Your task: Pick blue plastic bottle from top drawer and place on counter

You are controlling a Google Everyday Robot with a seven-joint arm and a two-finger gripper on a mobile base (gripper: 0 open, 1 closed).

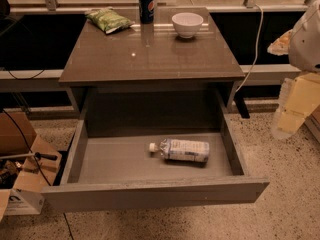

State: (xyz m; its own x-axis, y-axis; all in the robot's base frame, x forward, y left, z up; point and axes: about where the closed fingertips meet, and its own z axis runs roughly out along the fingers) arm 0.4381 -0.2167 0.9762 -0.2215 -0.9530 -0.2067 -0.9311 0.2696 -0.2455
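Blue plastic bottle (180, 150) and gripper (290, 116) are well apart, and nothing is held. The gripper hangs at the right edge of the view, beside the table and outside the drawer, above the speckled floor (290, 209). It is pale and blurred, and it is spread wide open. To its left, the top drawer (155, 194) is pulled far out toward the camera. Inside it lies only the bottle, on its side on the drawer bottom, a little right of the middle. Its white cap points to the left and its pale label faces up. It touches none of the drawer walls. Above the drawer is the counter (150, 54), smooth and shining. At its far edge stand three things: a green snack bag (107, 20) on the left, a dark blue can (146, 6) upright in the middle, and a white bowl (187, 24) on the right, whose inside shows plain white. On the floor at the left stands an open cardboard box (20, 154); what is in it is not clear.
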